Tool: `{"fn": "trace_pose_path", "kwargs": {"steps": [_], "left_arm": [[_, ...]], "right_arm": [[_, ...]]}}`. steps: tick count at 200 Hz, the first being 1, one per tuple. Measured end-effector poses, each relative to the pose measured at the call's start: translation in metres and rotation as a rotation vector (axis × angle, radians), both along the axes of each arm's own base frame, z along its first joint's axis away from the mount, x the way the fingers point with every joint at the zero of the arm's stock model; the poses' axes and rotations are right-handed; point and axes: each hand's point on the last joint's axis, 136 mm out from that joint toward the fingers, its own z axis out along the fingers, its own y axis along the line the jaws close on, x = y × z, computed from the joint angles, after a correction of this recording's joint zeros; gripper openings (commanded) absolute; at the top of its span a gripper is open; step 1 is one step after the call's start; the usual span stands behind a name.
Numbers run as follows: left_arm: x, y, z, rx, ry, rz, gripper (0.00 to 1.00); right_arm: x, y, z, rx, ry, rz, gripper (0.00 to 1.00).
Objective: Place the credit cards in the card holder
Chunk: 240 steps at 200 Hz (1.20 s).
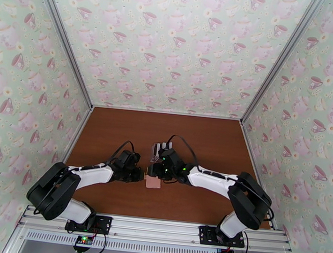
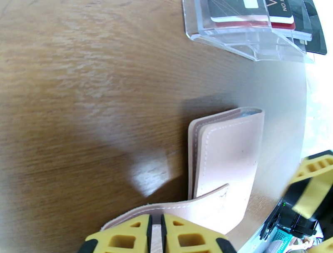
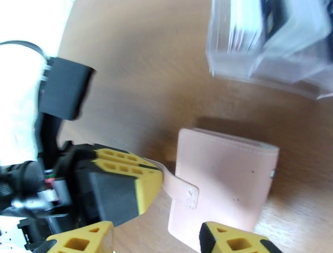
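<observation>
While the left claw [image 2: 156,233] pinched the card holder's [image 3: 224,179] tab [image 3: 181,187] and the right claw [image 3: 156,239] stood open at its edge, the folded holder lay on the surface [image 2: 83,104]. A tug might drag it or slip the tab. The left wrist view showed the credit cards [image 2: 249,16] sharply in a clear rack [image 2: 249,41]; the right wrist view blurred them.

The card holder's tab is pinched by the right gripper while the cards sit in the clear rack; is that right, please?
Not quite: the left gripper pinches the tab of the card holder, as the left wrist view shows. The cards are in the clear rack.
</observation>
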Motion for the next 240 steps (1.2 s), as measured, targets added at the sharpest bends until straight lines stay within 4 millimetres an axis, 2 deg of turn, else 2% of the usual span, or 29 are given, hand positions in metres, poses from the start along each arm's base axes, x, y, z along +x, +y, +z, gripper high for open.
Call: {"fn": "trace_pose_path", "kwargs": {"steps": [14,39,61,92,193,240], "left_arm": [[0.000,-0.002,0.000,0.001,-0.002,-0.007,0.17],[0.001,-0.002,0.000,0.008,-0.005,-0.007,0.17],[0.002,-0.002,-0.001,0.013,-0.005,-0.007,0.17],[0.003,-0.003,-0.001,0.013,-0.005,-0.006,0.16],[0.008,-0.009,-0.001,-0.001,-0.025,-0.011,0.15],[0.008,-0.010,-0.001,-0.004,-0.032,-0.009,0.15]], "right_arm": [[0.001,-0.012,-0.007,-0.014,0.012,-0.021,0.63],[-0.004,-0.034,-0.032,-0.060,0.052,-0.045,0.67],[-0.012,-0.041,-0.046,-0.066,0.071,-0.049,0.66],[-0.015,-0.037,-0.053,-0.027,0.084,-0.049,0.66],[-0.006,-0.016,-0.051,0.054,0.084,-0.035,0.63],[-0.001,-0.014,-0.050,0.076,0.087,-0.046,0.60]]}}
